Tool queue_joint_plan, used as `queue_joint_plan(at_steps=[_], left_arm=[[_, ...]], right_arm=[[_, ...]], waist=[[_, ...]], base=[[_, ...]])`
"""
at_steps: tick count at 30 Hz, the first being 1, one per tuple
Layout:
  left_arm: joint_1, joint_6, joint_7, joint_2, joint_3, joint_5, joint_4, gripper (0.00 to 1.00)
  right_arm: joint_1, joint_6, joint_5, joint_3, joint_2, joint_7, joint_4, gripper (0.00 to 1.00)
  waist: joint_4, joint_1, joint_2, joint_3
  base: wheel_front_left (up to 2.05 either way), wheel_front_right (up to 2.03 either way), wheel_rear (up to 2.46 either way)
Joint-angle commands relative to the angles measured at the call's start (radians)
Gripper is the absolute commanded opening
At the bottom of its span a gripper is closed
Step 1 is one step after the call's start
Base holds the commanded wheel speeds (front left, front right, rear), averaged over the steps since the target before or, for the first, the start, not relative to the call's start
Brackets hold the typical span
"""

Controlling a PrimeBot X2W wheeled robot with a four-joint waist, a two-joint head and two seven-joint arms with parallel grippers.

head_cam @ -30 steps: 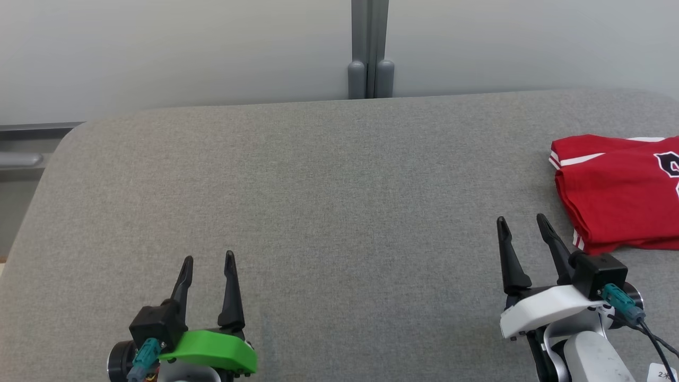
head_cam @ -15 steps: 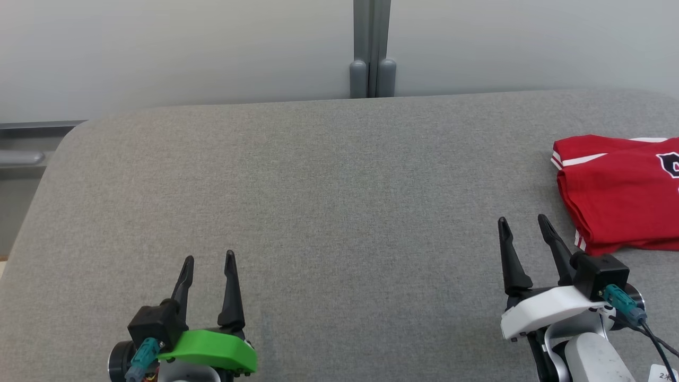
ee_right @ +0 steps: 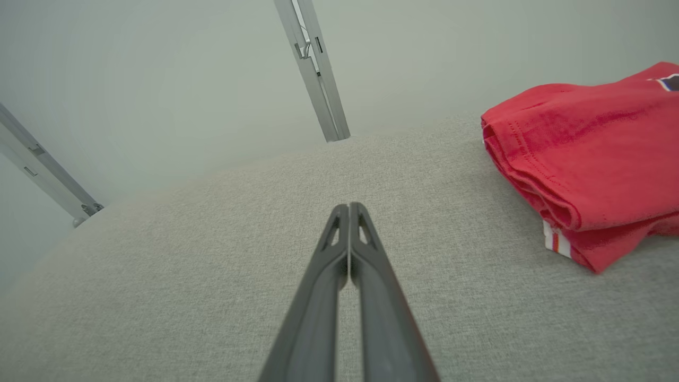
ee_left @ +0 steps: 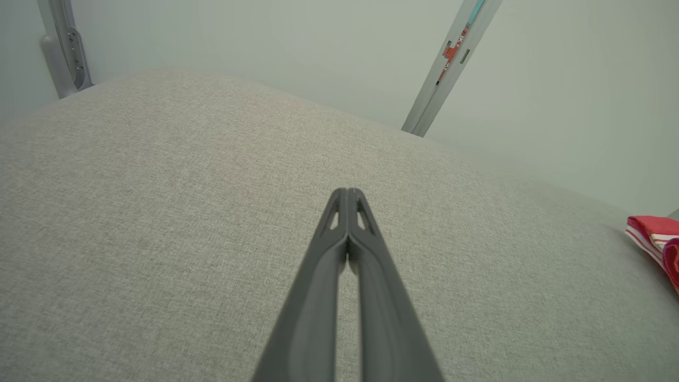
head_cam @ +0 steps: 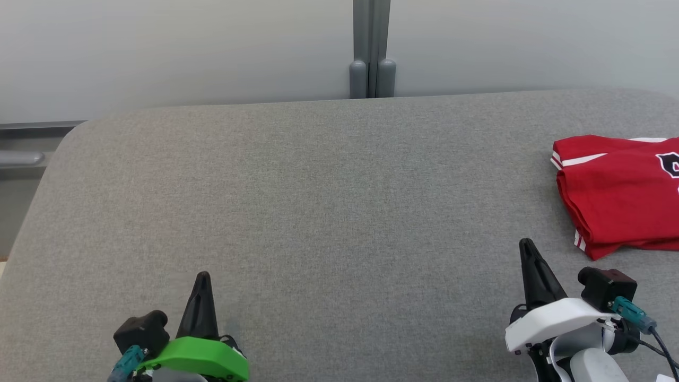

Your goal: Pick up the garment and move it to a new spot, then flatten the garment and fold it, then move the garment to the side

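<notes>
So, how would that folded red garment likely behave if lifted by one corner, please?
Probably floppy: the red garment lies in soft, sagging layers, so the fold would likely unfurl. Its thin knit suggests it is light.

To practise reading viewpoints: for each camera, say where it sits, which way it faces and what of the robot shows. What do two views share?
Head view: on the head, facing forward and down at the table; left claw and right claw, both shut.
Left wrist view: on that wrist, facing along its claw across the table.
Right wrist view: on that wrist, facing along its claw, the shirt close by.
Shared: all show the shirt.
</notes>
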Motion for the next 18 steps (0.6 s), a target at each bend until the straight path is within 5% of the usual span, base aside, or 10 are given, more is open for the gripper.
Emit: queue_joint_plan(at_steps=[1,18], left_arm=[[-0.018,-0.008,0.009,0.004,0.014,-0.048,-0.014,0.0],[-0.037,-0.046,0.076,0.01,0.07,-0.3,-0.018,0.0]], right_arm=[[-0.019,0.0,0.05,-0.007,-0.002,0.009,-0.019,0.0],[-0.026,0.0,0.331,-0.034,-0.004,0.075,-0.026,0.0]], waist=[[0.0,0.0,0.0,0.0],[-0.003,0.0,0.0,-0.002]], base=[[0.0,0.0,0.0],[0.0,0.0,0.0]])
